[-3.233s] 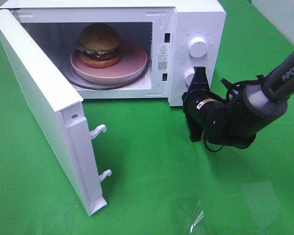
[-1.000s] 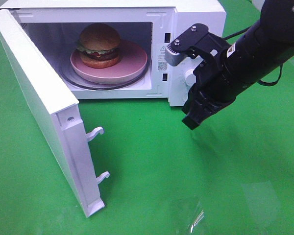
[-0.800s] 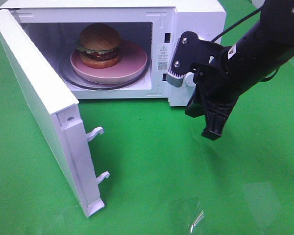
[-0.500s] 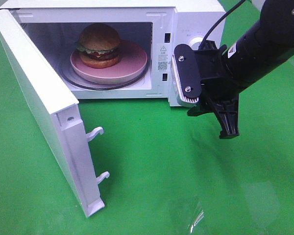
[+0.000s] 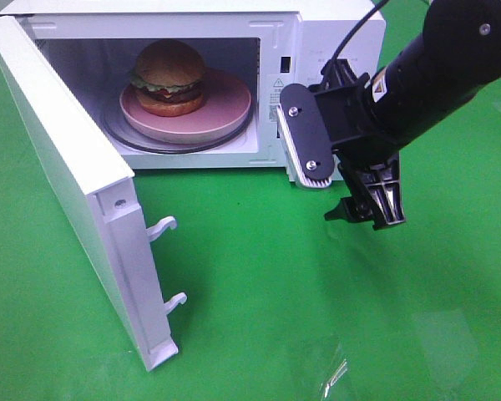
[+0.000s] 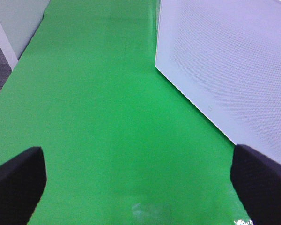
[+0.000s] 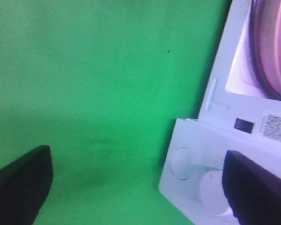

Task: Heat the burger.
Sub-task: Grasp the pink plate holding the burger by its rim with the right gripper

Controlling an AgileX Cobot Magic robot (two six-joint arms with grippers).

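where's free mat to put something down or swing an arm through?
Free: the green mat in front of the microwave, between the open door and the view's right edge, and the strip left of the door. Crowded: by the control panel, where the open right gripper hangs, and the cavity, taken by the pink plate and burger.

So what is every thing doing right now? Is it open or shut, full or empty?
microwave door: swung wide open.
microwave: open at the front, with food inside.
burger: whole, sitting on the pink plate.
pink plate: inside the microwave, holding the burger.
right gripper: open, empty, in front of the knob panel.
left gripper: open, empty, beside the door.
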